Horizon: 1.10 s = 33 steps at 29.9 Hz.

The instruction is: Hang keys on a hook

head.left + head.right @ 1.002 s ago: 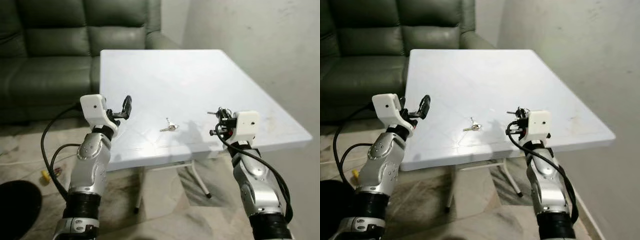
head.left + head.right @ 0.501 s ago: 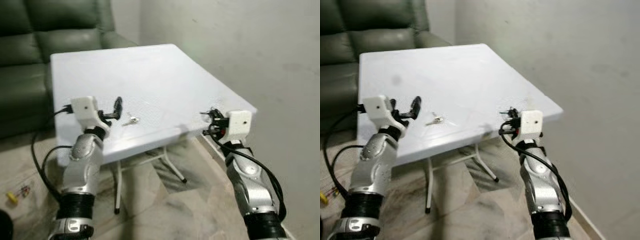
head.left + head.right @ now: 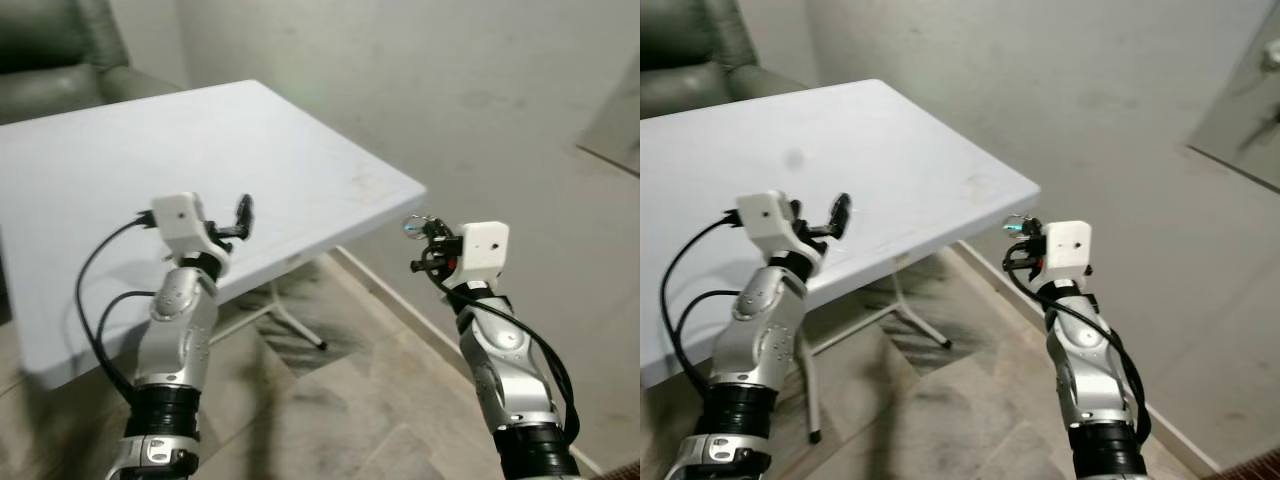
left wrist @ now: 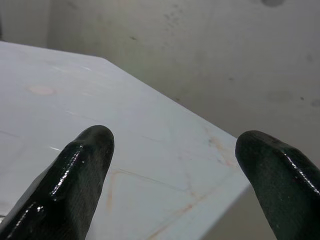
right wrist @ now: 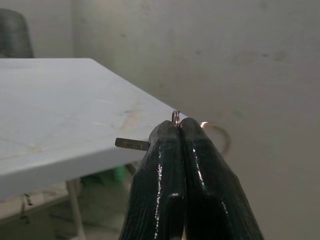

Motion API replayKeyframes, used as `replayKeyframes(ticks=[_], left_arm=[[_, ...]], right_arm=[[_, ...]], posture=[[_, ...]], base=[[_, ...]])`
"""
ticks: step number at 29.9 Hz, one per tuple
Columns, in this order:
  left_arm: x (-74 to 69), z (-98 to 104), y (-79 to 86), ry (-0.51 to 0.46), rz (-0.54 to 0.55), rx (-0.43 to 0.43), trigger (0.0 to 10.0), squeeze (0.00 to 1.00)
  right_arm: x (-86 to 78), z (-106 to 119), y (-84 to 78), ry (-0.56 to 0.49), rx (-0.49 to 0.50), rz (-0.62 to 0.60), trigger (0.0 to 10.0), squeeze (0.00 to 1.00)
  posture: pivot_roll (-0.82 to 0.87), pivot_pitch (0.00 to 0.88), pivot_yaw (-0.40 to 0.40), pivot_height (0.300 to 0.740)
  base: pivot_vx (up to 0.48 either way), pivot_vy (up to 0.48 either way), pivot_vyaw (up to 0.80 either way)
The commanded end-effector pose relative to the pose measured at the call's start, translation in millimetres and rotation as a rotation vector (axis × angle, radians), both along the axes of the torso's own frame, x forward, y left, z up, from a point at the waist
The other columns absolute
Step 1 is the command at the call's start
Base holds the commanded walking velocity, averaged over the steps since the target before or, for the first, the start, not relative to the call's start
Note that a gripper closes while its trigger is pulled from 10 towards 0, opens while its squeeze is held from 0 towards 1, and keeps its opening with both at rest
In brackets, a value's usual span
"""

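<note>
Right gripper [image 5: 180,131] pressed together, pinching keys [image 5: 134,144]: in the right wrist view a flat key blade sticks out sideways from between the fingertips, a small ring [image 5: 176,118] pokes up just above them, and a bigger ring [image 5: 216,134] shows on the other side. In the left eye view the right gripper [image 3: 424,244] sits right of centre, held up in the air off the bench corner, keys [image 3: 412,227] at its tip, pale wall [image 3: 480,90] behind it. White wrist block and silver arm run down to the lower right of the frame.

Left gripper [image 4: 175,165] spread wide, holding nothing; in the left wrist view both black fingers [image 4: 75,175] stand far apart with bench top and wall seen between them. In the left eye view the left gripper [image 3: 243,215] is left of centre, above the bench [image 3: 120,150] near its front edge, arm coming up from the lower left with a black cable looping beside it.

White bench takes the upper left of the frame, its corner pointing towards the right gripper, folding legs [image 3: 285,320] under it. Dark green sofa [image 3: 50,60] in the upper left corner behind the bench. Marbled tile floor [image 3: 340,400] across the bottom.
</note>
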<state>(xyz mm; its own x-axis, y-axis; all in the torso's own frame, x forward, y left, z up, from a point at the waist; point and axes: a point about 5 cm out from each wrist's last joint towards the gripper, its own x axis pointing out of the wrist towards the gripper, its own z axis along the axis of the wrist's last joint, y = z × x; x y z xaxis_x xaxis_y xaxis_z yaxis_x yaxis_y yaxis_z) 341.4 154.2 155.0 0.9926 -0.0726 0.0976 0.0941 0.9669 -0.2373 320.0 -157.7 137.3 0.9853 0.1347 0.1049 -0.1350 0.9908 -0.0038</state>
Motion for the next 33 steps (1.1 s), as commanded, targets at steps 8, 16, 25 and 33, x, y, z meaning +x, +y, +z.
replayKeyframes(ticks=[8, 16, 25, 33], left_arm=[[1.0, 3.6, 2.4, -0.001, 0.014, 0.008, 10.0, 0.00], [1.7, 3.6, 2.9, 0.003, 0.024, 0.006, 10.0, 0.00], [0.9, 3.1, 1.8, 0.007, 0.024, 0.005, 10.0, 0.00], [0.0, 2.4, 1.7, 0.008, 0.027, 0.002, 10.0, 0.00]], right_arm=[[1.7, 6.5, 4.2, -0.022, -0.002, 0.016, 10.0, 0.00], [1.6, 6.4, 4.5, -0.022, -0.003, 0.017, 10.0, 0.00], [1.6, 6.6, 4.3, -0.020, -0.005, 0.021, 10.0, 0.00], [1.6, 6.3, 5.2, -0.017, -0.007, 0.026, 10.0, 0.00]], posture=[[0.01, 0.000, -0.050, 0.740], [0.01, 0.000, -0.054, 0.740], [0.01, 0.000, -0.060, 0.740], [0.01, 0.000, -0.062, 0.740]], base=[[0.000, 0.000, -0.73], [0.000, 0.000, -0.72], [0.000, 0.000, -0.72], [0.000, 0.000, -0.71]])
